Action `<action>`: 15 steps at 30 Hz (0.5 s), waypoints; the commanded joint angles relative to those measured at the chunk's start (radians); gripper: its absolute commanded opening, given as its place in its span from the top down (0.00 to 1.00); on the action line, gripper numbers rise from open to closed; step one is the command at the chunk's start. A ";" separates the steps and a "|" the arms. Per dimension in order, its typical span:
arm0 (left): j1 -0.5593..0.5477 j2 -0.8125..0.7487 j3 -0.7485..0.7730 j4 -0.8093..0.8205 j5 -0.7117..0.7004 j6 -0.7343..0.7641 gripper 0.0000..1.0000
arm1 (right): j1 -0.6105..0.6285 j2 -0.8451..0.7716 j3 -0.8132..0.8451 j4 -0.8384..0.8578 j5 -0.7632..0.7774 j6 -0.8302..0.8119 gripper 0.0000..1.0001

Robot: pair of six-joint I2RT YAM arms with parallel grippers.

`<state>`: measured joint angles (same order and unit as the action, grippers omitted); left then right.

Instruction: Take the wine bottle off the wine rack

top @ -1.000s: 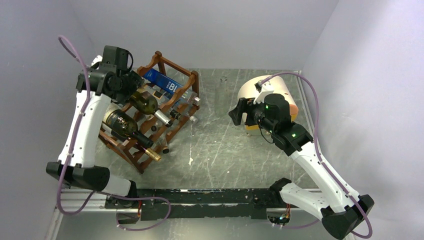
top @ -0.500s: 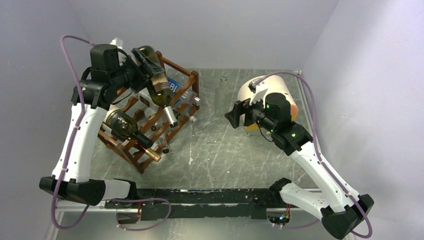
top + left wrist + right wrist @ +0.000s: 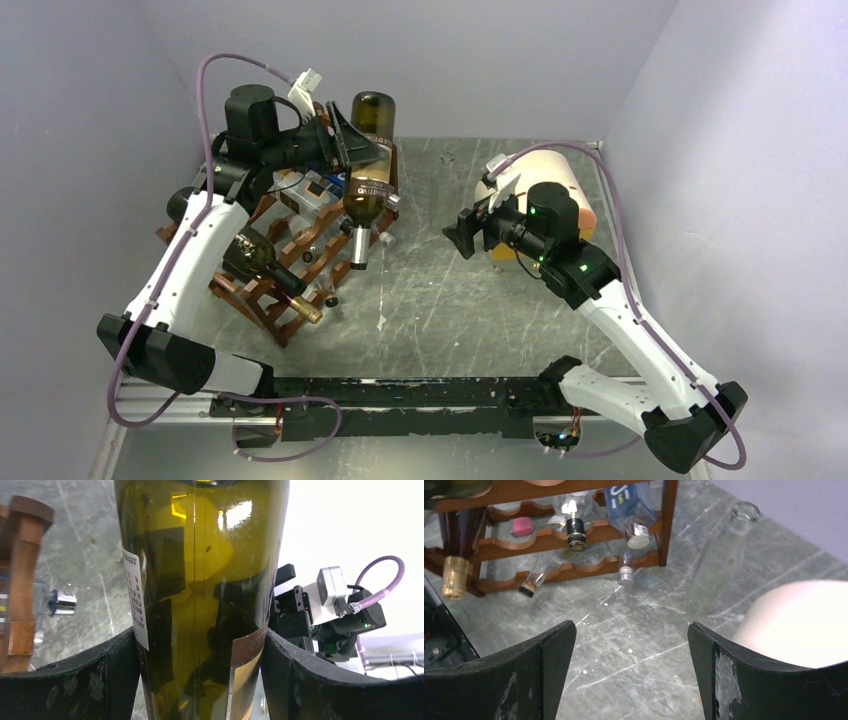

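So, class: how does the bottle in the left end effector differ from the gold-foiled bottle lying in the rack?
The held bottle is gripped by the left end effector, out of the wine rack; the gold-foiled bottle lies cradled in it. The held bottle points neck-down, silver cap lowest; the gold-foiled bottle lies slanted. Both are dark glass.

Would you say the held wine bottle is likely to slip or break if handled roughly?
Probably slippery: the wine bottle is smooth, glossy glass in the left tool. Likely fragile if dropped, held aloft above the table. Round, so apt to roll.
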<state>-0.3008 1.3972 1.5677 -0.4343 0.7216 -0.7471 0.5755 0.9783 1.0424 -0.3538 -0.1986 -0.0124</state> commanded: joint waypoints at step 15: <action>-0.012 -0.038 -0.083 0.064 0.193 -0.010 0.93 | 0.460 -0.035 -0.006 0.068 -0.068 -1.171 0.11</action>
<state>-0.3107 1.3895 1.4834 -0.4042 0.8333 -0.7128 0.9874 0.9390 1.0412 -0.3542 -0.3061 -0.8043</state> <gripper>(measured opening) 0.789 0.892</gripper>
